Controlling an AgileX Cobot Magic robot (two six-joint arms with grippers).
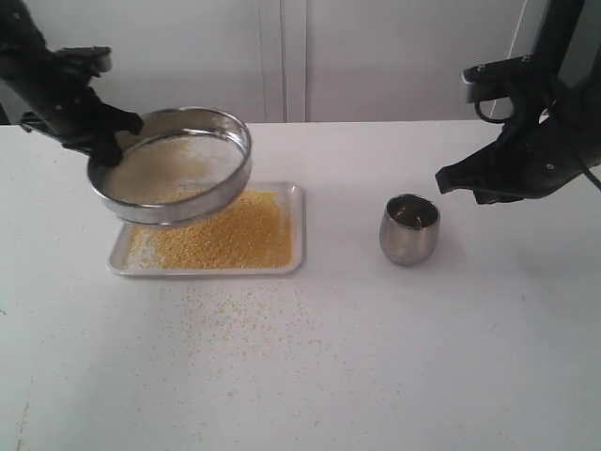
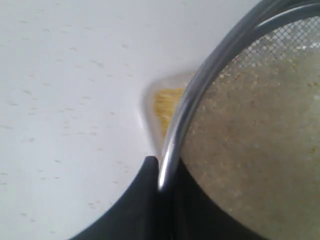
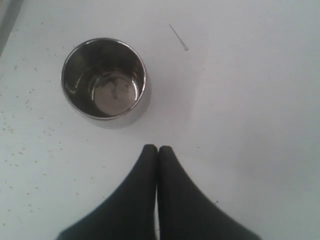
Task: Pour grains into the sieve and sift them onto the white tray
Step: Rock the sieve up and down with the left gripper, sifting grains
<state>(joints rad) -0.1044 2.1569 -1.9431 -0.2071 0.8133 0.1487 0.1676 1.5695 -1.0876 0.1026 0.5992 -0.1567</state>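
The sieve point(image 1: 174, 167), a wide steel ring with a mesh bottom, hangs tilted above the left part of the white tray point(image 1: 296, 230). My left gripper point(image 1: 111, 141) is shut on its far-left rim point(image 2: 172, 145). Pale off-white grains point(image 1: 155, 169) lie inside the sieve, covering only part of the mesh point(image 2: 250, 135). Fine golden-yellow grains point(image 1: 225, 240) cover the tray, and a corner of them point(image 2: 165, 102) peeks past the rim. My right gripper point(image 1: 443, 179) hovers shut and empty to the right of the steel cup; its closed tips point(image 3: 157, 149) point toward it.
The small steel cup point(image 1: 409, 228) stands upright and empty point(image 3: 104, 78) on the white table, right of the tray. Stray grains point(image 1: 239, 305) are scattered on the table in front of the tray. A grey wall runs behind the table.
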